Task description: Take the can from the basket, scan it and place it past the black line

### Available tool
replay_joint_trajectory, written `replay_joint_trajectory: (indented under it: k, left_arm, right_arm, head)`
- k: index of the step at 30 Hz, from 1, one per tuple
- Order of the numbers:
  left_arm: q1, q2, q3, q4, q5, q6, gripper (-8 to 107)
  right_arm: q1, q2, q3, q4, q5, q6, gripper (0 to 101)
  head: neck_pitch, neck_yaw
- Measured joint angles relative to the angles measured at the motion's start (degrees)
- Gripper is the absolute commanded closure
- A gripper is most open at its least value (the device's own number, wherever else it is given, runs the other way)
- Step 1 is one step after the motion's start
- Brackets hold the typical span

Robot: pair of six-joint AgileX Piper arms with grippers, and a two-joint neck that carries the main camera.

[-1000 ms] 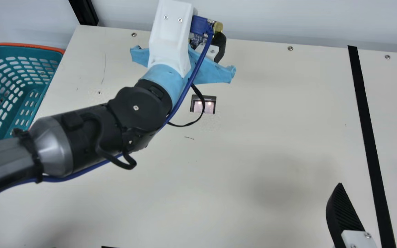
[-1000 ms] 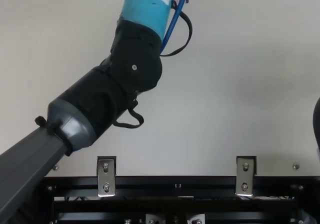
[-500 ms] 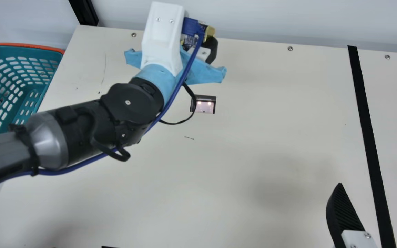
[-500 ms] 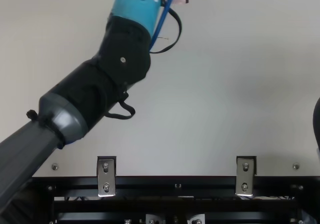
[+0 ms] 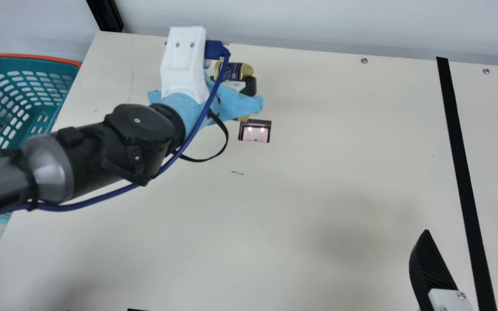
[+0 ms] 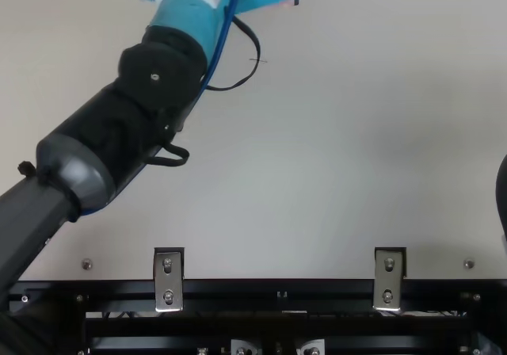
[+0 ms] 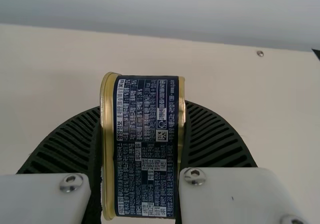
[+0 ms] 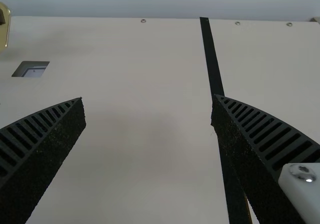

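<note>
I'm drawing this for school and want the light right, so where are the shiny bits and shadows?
Main view: two bright spots glow in the scanner window, and soft shadows darken the cream table. Left wrist view: light gleams on the can's gold rim. Right wrist view: a faint dim patch lies between the fingers.

Small print on the can (image 7: 147, 149) is unreadable.

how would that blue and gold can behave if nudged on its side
The can would probably roll, given its rounded side. It's likely stiff, judging by the shiny, metallic-looking gold rims, and the smooth label might feel slippery.
</note>
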Motion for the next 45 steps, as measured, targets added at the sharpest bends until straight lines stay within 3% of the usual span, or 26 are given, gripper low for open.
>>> replay_joint_trajectory:
  k: [7,17,23,33,45]
  left_arm:
    - [-0.40,-2.08,-0.02,1.27,-0.63,0.00,89]
    - [-5.03,-5.84,-4.53,9.71,7.57,0.00,89]
    - [-11.09,-6.75,-5.16,10.52,14.88,3.53,89]
    - [-17.27,-7.87,-3.11,10.63,24.34,9.62,89]
    - [-18.52,-4.86,-1.31,10.61,26.46,8.56,89]
  right_arm:
    - [0.00,0.00,0.00,0.00,0.00,0.00,0]
    - [0.00,0.00,0.00,0.00,0.00,0.00,0]
    - [0.00,0.00,0.00,0.00,0.00,0.00,0]
    - [0.00,0.00,0.00,0.00,0.00,0.00,0]
    - [0.00,0.00,0.00,0.00,0.00,0.00,0]
  head:
    - [-0.29,0.00]
    - [0.00,0.29]
    - [0.00,0.29]
    - [-0.29,0.00]
    - [0.00,0.29]
